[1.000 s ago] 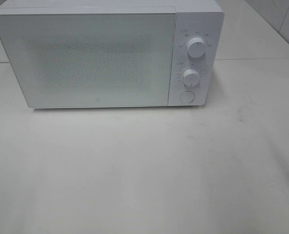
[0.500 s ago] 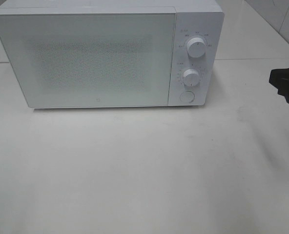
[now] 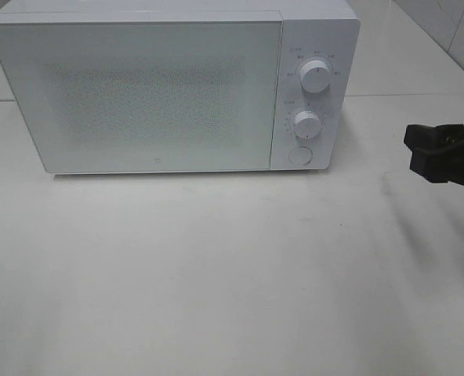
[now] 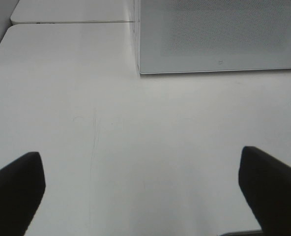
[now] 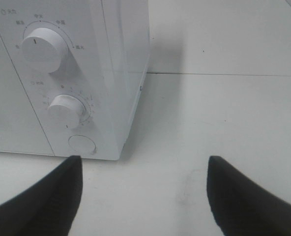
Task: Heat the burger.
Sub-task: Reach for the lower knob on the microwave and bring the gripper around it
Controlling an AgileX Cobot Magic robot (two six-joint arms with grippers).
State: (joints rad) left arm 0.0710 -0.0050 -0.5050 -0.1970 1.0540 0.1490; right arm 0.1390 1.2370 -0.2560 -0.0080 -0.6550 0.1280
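1. Ringing each knob on the microwave are small grey characters and tick marks; they are too small to read, even in the right wrist view. A tiny mark sits low on the door, also unreadable.
2. Count: one white microwave, with two white knobs and one round button on its right-hand panel. The upper knob is above the lower knob, and the button is below both.
3. The microwave stands at the far side of the white table, its door closed and facing the near edge.
4. The burger shows in no view, so its place, heading and long axis cannot be told.
5. The right gripper hangs above the table to the right of the microwave, apart from it. Its wrist view shows the two dark fingers spread with only bare table between them: released.
6. The left gripper appears only in its own wrist view, fingers spread wide and grasping nothing, near the microwave's left front corner.
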